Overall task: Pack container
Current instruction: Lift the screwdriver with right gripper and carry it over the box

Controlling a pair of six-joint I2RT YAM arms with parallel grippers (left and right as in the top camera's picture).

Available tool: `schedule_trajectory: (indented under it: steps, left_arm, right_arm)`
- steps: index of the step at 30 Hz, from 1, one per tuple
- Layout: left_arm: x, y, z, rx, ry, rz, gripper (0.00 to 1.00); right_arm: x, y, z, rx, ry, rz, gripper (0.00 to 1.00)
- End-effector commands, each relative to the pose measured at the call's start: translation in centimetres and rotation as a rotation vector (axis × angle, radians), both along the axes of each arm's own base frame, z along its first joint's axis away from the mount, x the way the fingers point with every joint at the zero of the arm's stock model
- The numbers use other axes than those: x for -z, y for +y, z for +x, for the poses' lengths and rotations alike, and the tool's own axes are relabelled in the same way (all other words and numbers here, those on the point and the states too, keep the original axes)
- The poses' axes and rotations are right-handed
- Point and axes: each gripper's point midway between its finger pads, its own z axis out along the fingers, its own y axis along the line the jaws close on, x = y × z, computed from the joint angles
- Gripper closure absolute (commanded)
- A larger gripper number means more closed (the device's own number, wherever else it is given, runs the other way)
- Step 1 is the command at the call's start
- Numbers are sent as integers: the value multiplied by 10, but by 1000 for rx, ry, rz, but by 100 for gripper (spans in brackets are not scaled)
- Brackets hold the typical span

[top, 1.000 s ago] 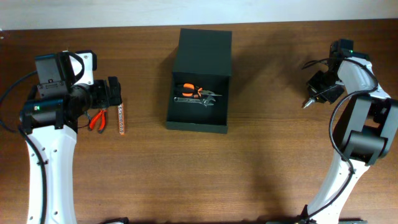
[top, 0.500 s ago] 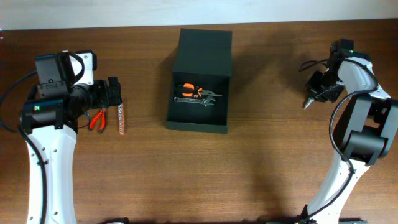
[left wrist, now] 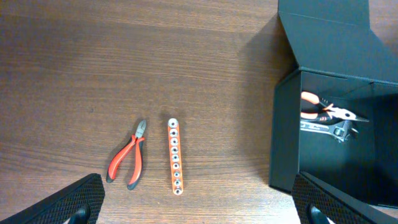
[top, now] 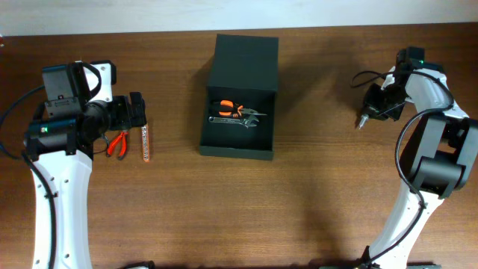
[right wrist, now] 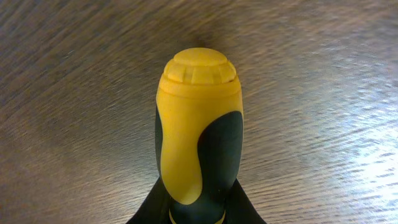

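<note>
Right pincer point(top: 368, 113) nearer container point(top: 236, 149), around yellow-handled tool point(right wrist: 198, 143)

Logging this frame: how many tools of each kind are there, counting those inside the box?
Pliers: 2 (red-handled pliers on the table, orange-handled pliers in the container)
Wrench: 1 (in the container)
Orange holed strip: 1
Yellow-and-black-handled tool: 1 (in the right claw)
Total: 5

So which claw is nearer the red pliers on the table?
Left. The left claw hangs just beside the red pliers; the right claw is far off, beyond the container.
</note>
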Motion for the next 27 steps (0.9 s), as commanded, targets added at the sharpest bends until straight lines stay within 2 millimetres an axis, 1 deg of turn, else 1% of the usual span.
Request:
schedule_trajectory:
  steps: [1, 8, 15, 18, 23, 27]
  left_arm:
    - [-8, 3, 4, 7, -20, 19, 1]
    - [-8, 3, 4, 7, -20, 19, 1]
    - [-8, 3, 4, 7, -20, 19, 1]
    - [-8, 3, 4, 7, -20, 19, 1]
    - [-8, 3, 4, 7, -20, 19, 1]
    - [-8, 3, 4, 7, -20, 19, 1]
  right_arm:
    - [-5, 10, 6, -69, -30, 25, 85]
    - [-26, 17, 18, -112, -75, 9, 85]
    - [-44, 32, 26, -184, -111, -9, 85]
    - [-50, 43, 26, -244, -110, -14, 85]
    - [-65, 66, 26, -342, -108, -50, 86]
    - [-88, 92, 29, -425, -134, -60, 87]
